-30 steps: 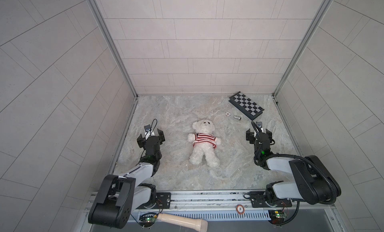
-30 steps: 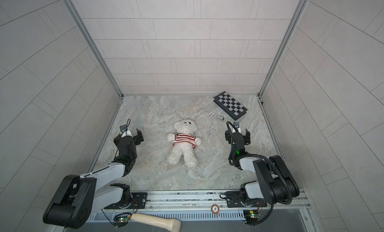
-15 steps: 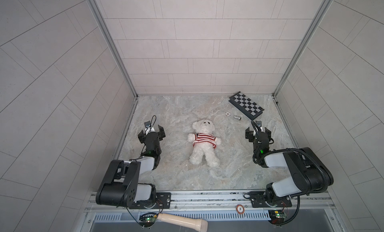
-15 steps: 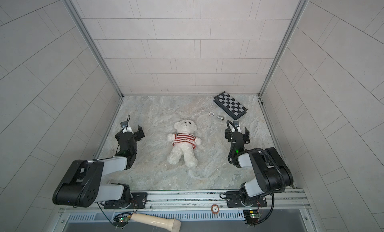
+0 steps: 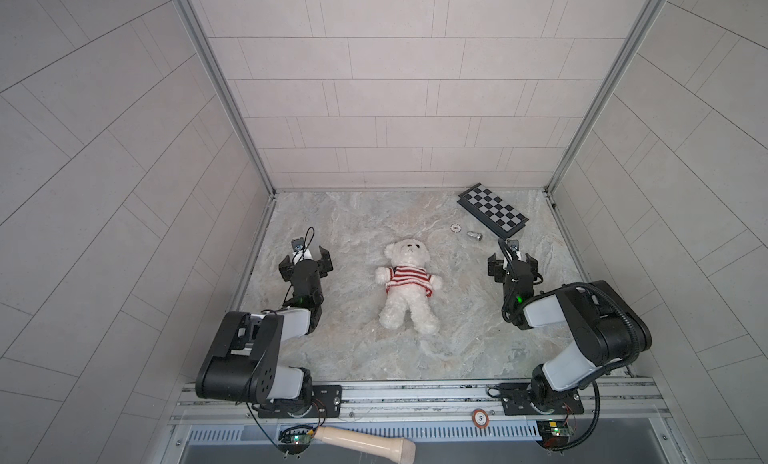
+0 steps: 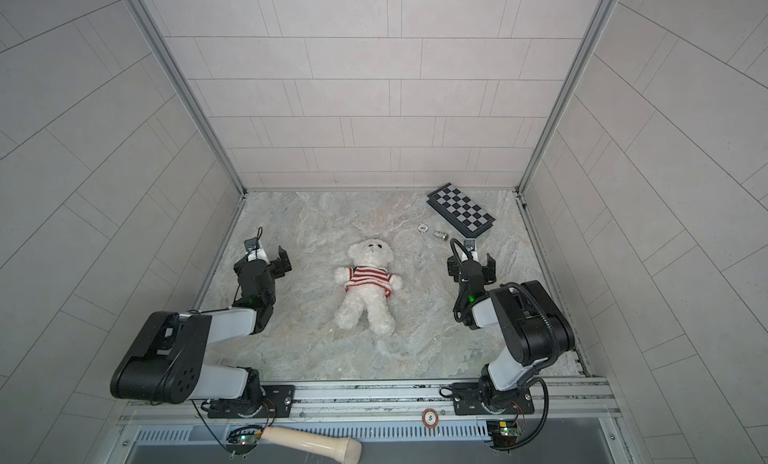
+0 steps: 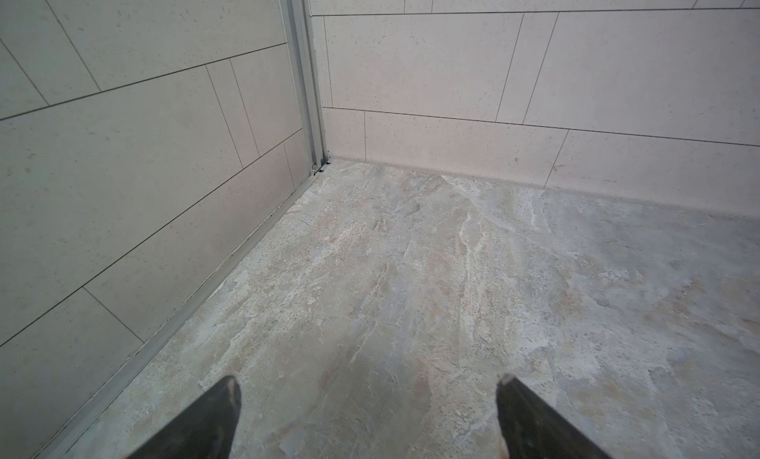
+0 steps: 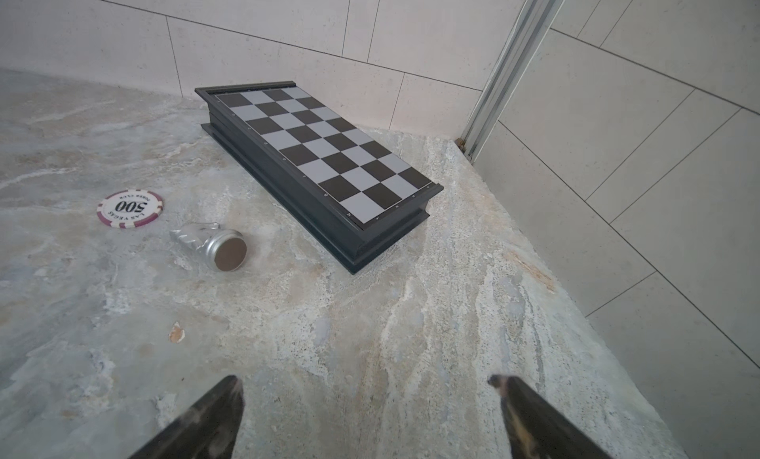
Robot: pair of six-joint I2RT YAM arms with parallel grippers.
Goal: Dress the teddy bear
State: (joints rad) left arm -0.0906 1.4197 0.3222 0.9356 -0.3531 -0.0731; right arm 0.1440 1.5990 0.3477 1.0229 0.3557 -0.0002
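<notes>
The teddy bear [image 5: 409, 312] [image 6: 365, 312] lies on its back in the middle of the marble table, head toward the back wall. A red-and-white striped sweater [image 5: 409, 279] [image 6: 369, 279] covers its chest and the tops of both arms. My left gripper [image 5: 305, 260] [image 6: 266, 261] rests low on the table to the bear's left, open and empty. My right gripper [image 5: 512, 261] [image 6: 471, 263] sits to the bear's right, open and empty too. Each wrist view shows only bare table between the spread fingertips: left gripper [image 7: 368, 385], right gripper [image 8: 368, 385]. Neither wrist view shows the bear.
A folded chessboard [image 5: 492, 210] [image 8: 325, 156] lies in the back right corner. A poker chip [image 5: 456, 227] [image 8: 129, 209] and a toppled silver chess piece [image 5: 473, 235] [image 8: 209, 245] lie beside it. Tiled walls close three sides. A wooden handle [image 5: 365, 443] lies below the front rail.
Both arms have folded back, elbows rising toward the front rail, and the grippers have shifted slightly toward the back wall. Both stay open. The bear has not moved.
</notes>
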